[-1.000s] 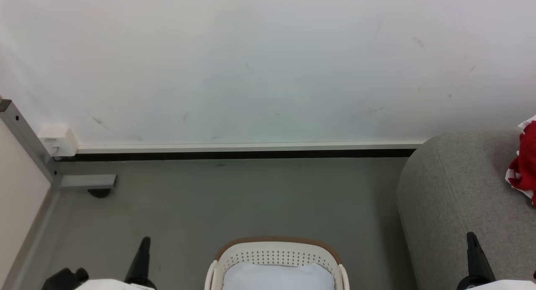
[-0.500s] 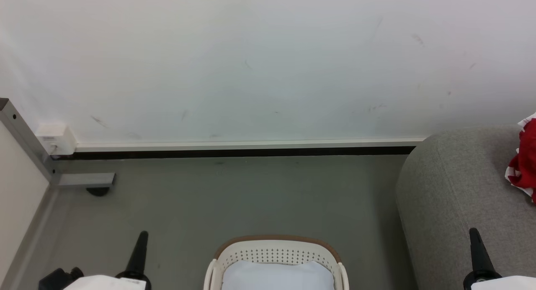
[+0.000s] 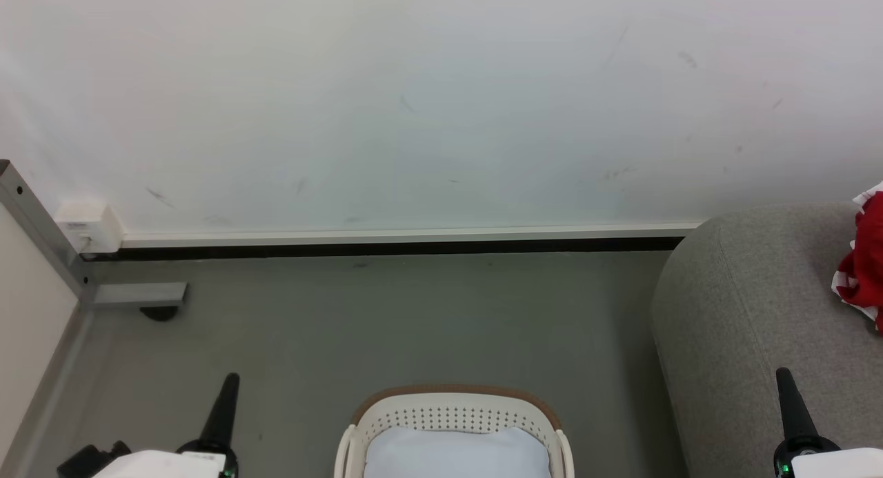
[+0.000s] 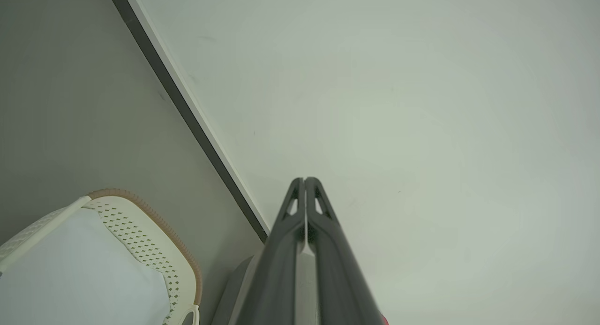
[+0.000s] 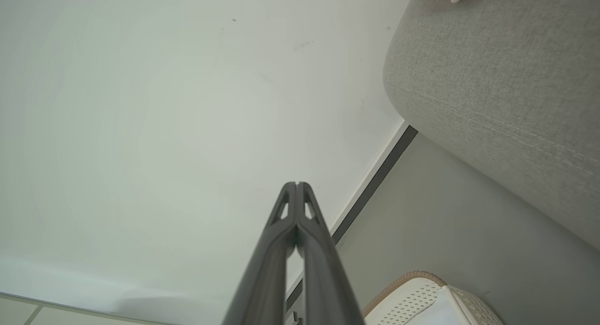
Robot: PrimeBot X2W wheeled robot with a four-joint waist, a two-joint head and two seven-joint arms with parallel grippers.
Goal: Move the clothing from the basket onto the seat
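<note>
Head view: from high up, facing forward and down at wall [image 3: 441, 105] and floor [image 3: 386, 326]. Basket [image 3: 452, 412] near, cut off by bottom edge; seat [image 3: 752, 312] at right.

Left wrist view: aimed along left gripper [image 4: 304, 180] toward wall, rolled sideways, skirting board [image 4: 187, 104] on a diagonal, basket close at lower left.

Right wrist view: aimed along right gripper [image 5: 297, 184] at wall, also rolled; seat close at upper right, basket in lower right corner.

Shared by all three: wall, skirting board, floor, basket. Shared by head and right wrist views: seat.
</note>
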